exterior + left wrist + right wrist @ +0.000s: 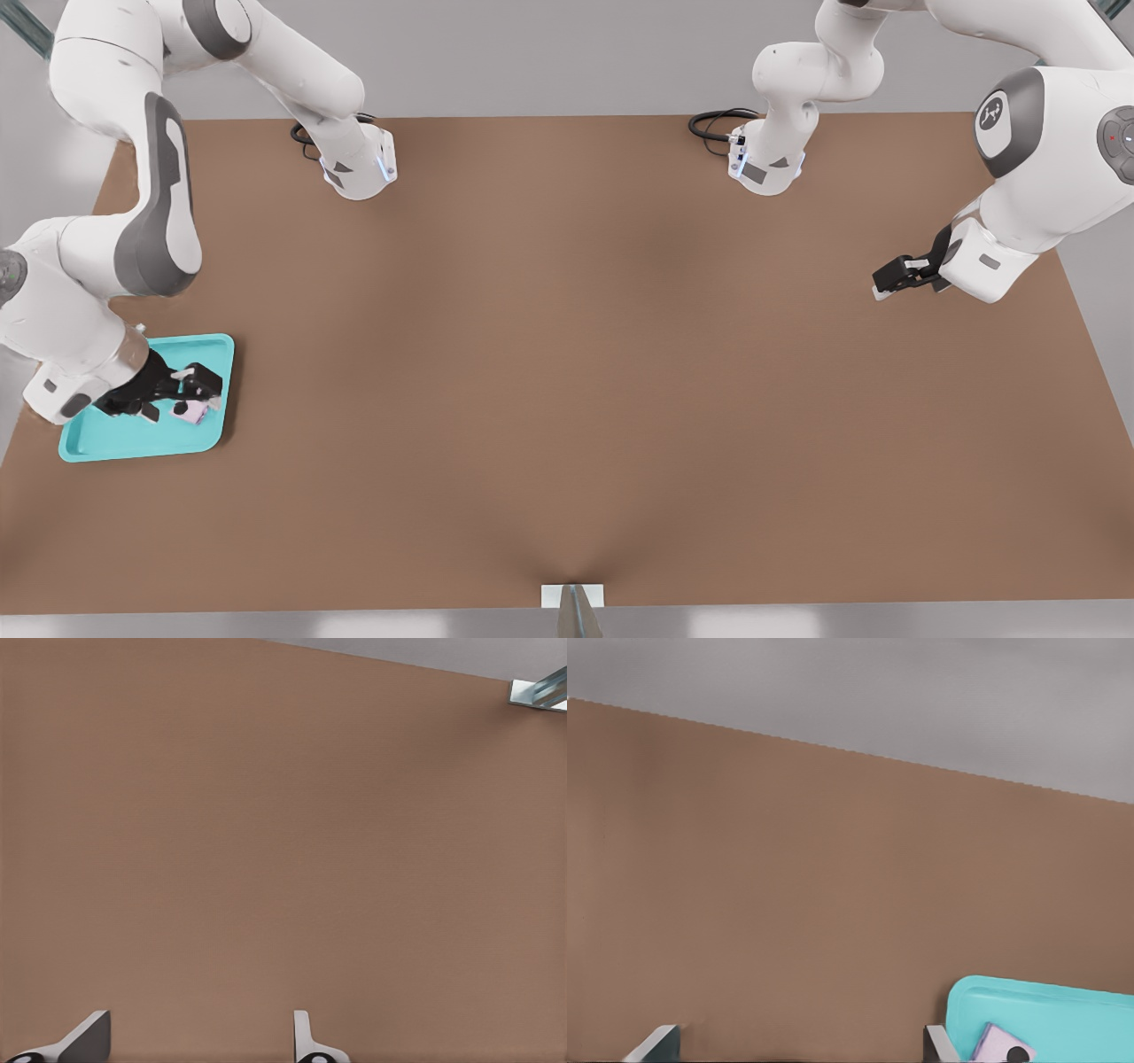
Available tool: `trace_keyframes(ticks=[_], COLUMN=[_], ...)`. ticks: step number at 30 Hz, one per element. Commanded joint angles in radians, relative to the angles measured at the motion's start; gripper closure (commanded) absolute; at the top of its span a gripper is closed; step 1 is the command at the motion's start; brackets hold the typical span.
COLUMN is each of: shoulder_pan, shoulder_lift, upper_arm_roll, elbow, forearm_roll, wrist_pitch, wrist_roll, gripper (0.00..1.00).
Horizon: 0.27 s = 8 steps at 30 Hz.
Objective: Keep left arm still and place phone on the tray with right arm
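- Front view: the right arm [106,257] reaches down over the tray [89,443], which sits near the desk [567,372] corner at the front view's lower left.
- The claw [182,394] hangs well above the tray, black fingers spread apart, both high up and off to one side of the phone [193,411].
- The phone lies flat inside the tray, toward the rim that faces the desk's middle; a dark lens shows on its pale pink face. It looks to rest on the tray floor, not gripped, with no fingertip touching it.
- Judgement: the placing step looks to be past the point of release, with the phone already delivered. The claw is already clear of the tray, so no lift out of it is needed.
- Left wrist view: only bare brown desk, plus a grey strip of floor and a metal bar past the far edge.
- Right wrist view: two finger tips [656,1043] stand wide apart with nothing between them. A corner of the tray [1063,1014] shows beside one tip, the phone [1001,1047] lying in it.
- Surface: plain matte brown desk top, nothing else on it but the tray with the phone and the arm bases with their cables. A small white tab sits at the near edge. Grey floor all round.
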Motion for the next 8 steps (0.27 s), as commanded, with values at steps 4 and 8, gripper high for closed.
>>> trace_keyframes(ticks=[4,8], shoulder_pan=[0.591,0.583], shoulder_lift=[-0.272,-0.29], upper_arm_roll=[-0.645,-0.631], elbow=[-0.082,-0.119], forearm_roll=[0.208,0.208], wrist_pitch=[-0.374,-0.368], wrist_roll=[0.144,0.146], gripper=[0.0,0.0])
